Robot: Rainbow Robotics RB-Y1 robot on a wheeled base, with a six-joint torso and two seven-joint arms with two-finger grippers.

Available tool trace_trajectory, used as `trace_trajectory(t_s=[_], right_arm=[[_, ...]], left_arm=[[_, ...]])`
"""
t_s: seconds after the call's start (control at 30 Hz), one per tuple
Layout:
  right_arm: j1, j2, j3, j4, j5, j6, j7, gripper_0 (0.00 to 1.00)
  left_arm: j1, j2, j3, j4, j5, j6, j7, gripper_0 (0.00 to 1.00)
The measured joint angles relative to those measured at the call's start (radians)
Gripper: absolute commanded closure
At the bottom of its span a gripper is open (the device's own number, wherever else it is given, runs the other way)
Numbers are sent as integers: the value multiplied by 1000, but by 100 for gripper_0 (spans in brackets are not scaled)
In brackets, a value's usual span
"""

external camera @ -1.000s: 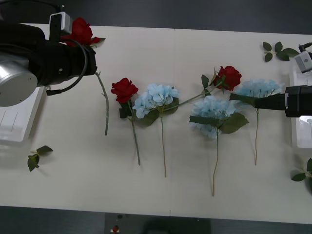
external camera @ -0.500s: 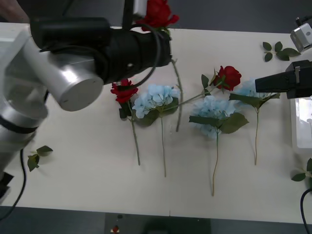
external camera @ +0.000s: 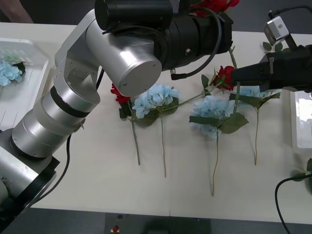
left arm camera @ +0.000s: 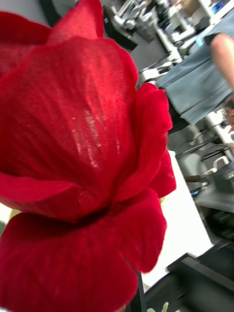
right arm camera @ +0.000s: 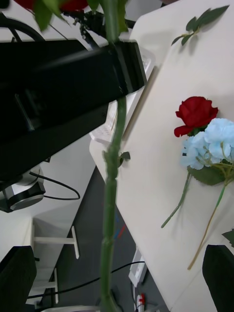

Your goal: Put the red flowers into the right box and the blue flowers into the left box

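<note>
- Front view: A sorting job partly done. One of the blue flowers (external camera: 9,71) already lies in the left box (external camera: 29,92) at the bench's (external camera: 97,165) left edge, while three more and two red flowers (external camera: 227,77) remain spread across the middle. The right box (external camera: 298,122) shows at the far right edge; whether it holds anything cannot be told. The left arm stretches across the bench toward the right side, carrying a red rose (external camera: 214,5) high at the top of the frame, its stem (external camera: 235,73) hanging down. The left claw itself is hidden behind the wrist, though it evidently holds that rose. The right arm reaches in from the right, its tip near the hanging stem.
- Right wrist view: The right claw (right arm camera: 119,273) stands wide open, the green stem running down between its fingers, untouched as far as can be seen. A handover looks likely.
- Left wrist view: The carried rose's bloom looms directly before the camera.
</note>
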Motion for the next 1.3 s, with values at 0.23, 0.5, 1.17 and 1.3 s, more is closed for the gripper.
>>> trace_trajectory(t_s=[0.23,0.5,1.17,1.3], right_arm=[[0,13,41,0,1,-31,-3,88],[0,13,41,0,1,-31,-5,100],[0,13,40,0,-9,-31,-6,100],[0,13,38,0,-9,-31,-7,100]], left_arm=[[0,0,0,0,2,-10,1,100],[0,0,0,0,2,-19,3,100],[0,0,0,0,2,-19,11,0],[0,0,0,0,2,-19,11,0]])
